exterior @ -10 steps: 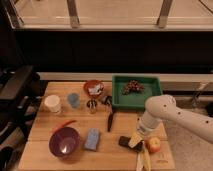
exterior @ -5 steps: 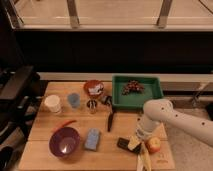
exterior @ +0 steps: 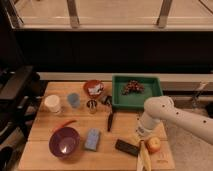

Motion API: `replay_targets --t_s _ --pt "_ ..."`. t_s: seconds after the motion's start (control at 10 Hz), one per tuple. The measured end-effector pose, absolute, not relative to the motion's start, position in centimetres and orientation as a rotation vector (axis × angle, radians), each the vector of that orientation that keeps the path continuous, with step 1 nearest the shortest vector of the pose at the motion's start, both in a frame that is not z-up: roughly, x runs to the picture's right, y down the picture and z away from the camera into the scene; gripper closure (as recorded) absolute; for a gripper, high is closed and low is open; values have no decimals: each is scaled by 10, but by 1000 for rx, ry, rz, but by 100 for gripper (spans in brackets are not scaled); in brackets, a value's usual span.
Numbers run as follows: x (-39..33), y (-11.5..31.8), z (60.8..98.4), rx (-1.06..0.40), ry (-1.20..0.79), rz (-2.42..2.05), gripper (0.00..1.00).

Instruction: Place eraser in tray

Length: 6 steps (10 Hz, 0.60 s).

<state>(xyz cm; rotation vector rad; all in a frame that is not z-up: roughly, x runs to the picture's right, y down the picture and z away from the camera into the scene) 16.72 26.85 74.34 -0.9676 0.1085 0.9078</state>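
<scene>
The eraser, a small flat black block, lies on the wooden table near its front edge. My gripper hangs from the white arm that reaches in from the right. It is over the eraser's right end and shut, with the eraser still resting on the table. The wrist hides the fingertips. The green tray stands at the back of the table, behind the gripper, with a brown clump in its far half.
An apple and a banana lie just right of the eraser. A black-handled tool, light-blue block, purple bowl, red bowl, and cups fill the left side.
The gripper has stayed at about the same height over the eraser's right end and closed from open to shut. The eraser has shifted slightly to the left and front.
</scene>
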Motion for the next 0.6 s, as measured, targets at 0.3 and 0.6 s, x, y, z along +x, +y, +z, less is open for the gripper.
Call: replay_targets --t_s 0.3,0.6 --pt "172 260 739 -950 98 929 88" --pt "163 260 741 -961 69 927 61"
